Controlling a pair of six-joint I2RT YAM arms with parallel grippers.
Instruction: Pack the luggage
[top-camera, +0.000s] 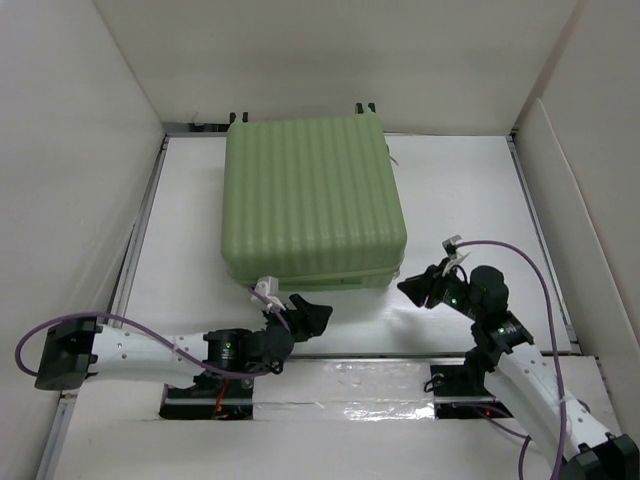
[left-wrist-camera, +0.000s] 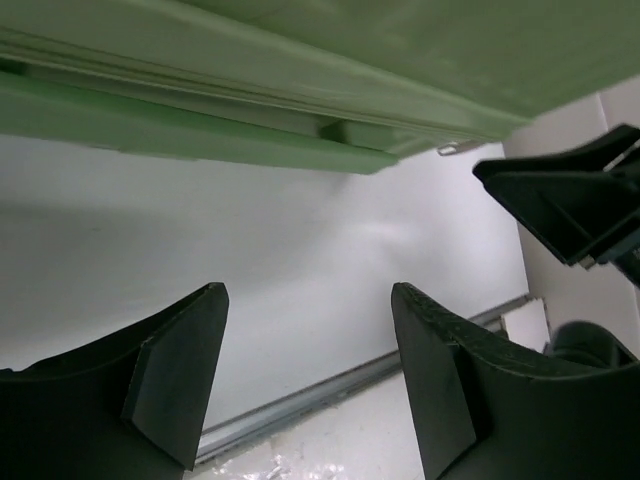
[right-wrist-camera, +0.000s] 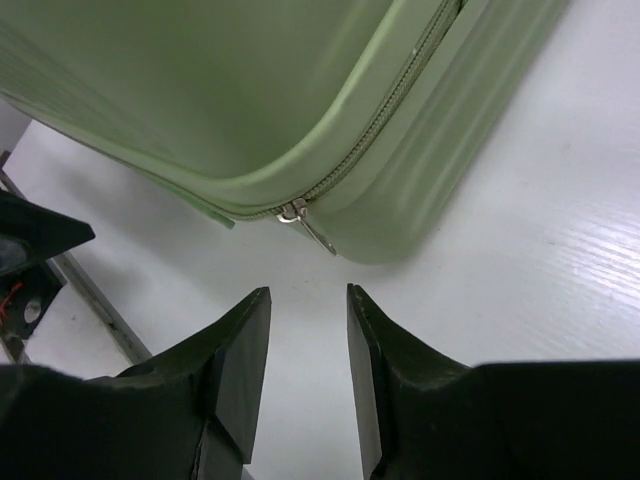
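Observation:
The luggage (top-camera: 312, 200), a light-green ribbed hard-shell suitcase, lies flat and closed at the back middle of the table, its black wheels at the far edge. Its near edge fills the top of the left wrist view (left-wrist-camera: 300, 90). In the right wrist view its near right corner (right-wrist-camera: 250, 90) shows the zipper with a metal pull (right-wrist-camera: 308, 226) hanging down. My left gripper (top-camera: 312, 315) stands open just in front of the luggage's near edge, nothing between its fingers (left-wrist-camera: 180, 380). My right gripper (top-camera: 415, 288) is open beside the near right corner, a little short of the zipper pull, empty.
White walls enclose the table on the left (top-camera: 70, 200), back and right (top-camera: 590, 200). A metal rail (top-camera: 145, 225) runs along the table's left edge. Crinkled silver tape (top-camera: 370, 395) lies between the two arm bases at the near edge.

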